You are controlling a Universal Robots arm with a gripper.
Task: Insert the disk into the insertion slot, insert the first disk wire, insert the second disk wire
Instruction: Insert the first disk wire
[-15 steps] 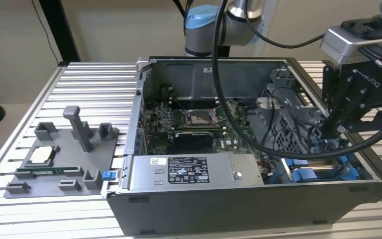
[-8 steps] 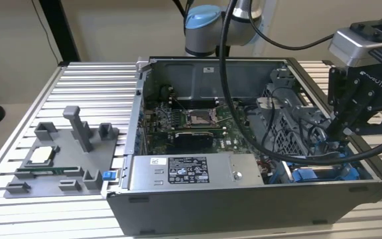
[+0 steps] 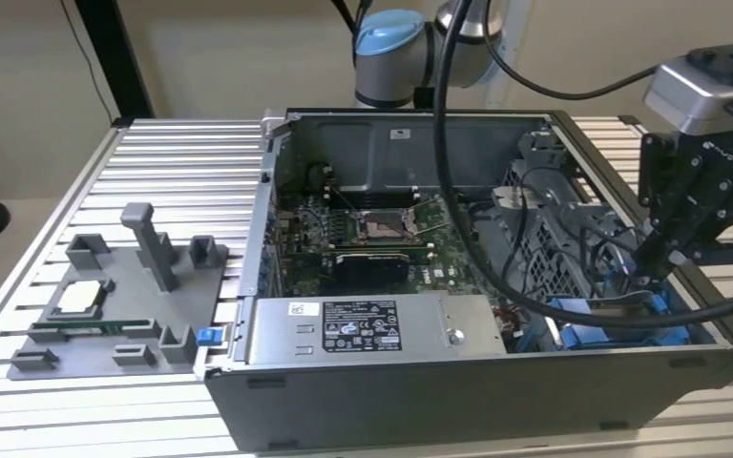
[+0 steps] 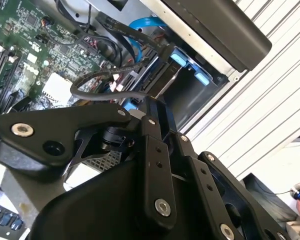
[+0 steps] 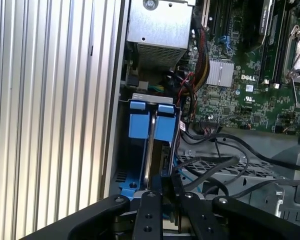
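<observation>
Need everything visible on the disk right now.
In the first wrist view the disk is seen edge-on: a thin silver metal slab clipped in a bright blue plastic frame, with two blue tabs at its far end. It stands on edge in the insertion slot, next to the case wall, with black cables close beside it. The gripper is at its near end; contact can't be judged.

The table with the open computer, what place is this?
Probably a robotics lab: a robot arm over an opened computer case on a ribbed metal workbench, beside a grey parts fixture.
</observation>
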